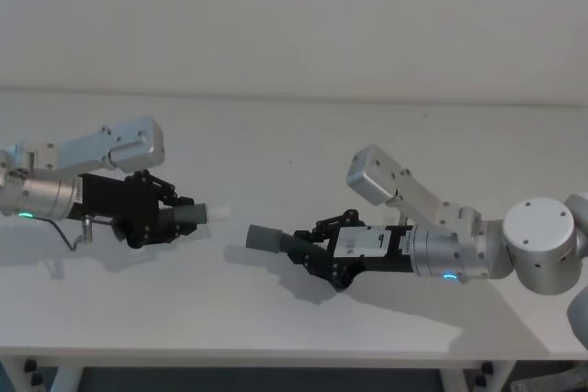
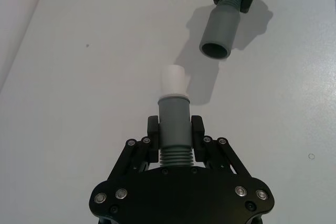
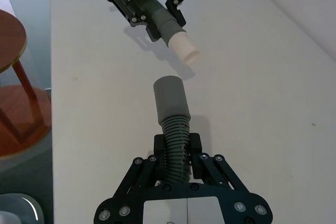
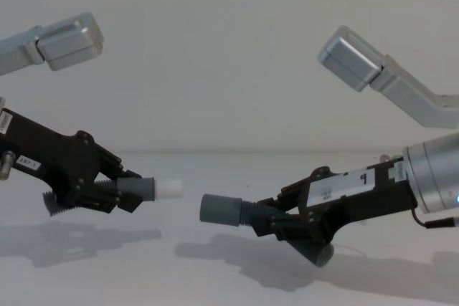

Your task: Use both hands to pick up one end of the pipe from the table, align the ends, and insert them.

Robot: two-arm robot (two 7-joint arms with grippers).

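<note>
the left gripper [image 1: 170,218] is clamped on the white-tipped pipe piece [image 1: 197,215], its 2 fingers [image 2: 153,129] pressed against the grey body just above the ribbed section, so the white tip [image 2: 173,81] sticks out past them. the right gripper [image 1: 308,252] is closed around the ribbed neck of the collared pipe piece [image 1: 271,240], with the wider grey collar [image 3: 170,98] projecting ahead of its fingers [image 3: 195,148]. both pieces are held above the table [image 1: 294,144], each casting a shadow on the off-white surface below. in the chest view the white tip [image 4: 166,188] and the collar's opening [image 4: 219,210] face each other near the middle of the table, close but apart, with a small gap of bare table showing between them; the collar sits a little lower than the tip. in the left wrist view the collar's dark open mouth [image 2: 215,51] is turned toward the tip yet lies off to one side of its line, so the 2 ends are not lined up and not joined.
</note>
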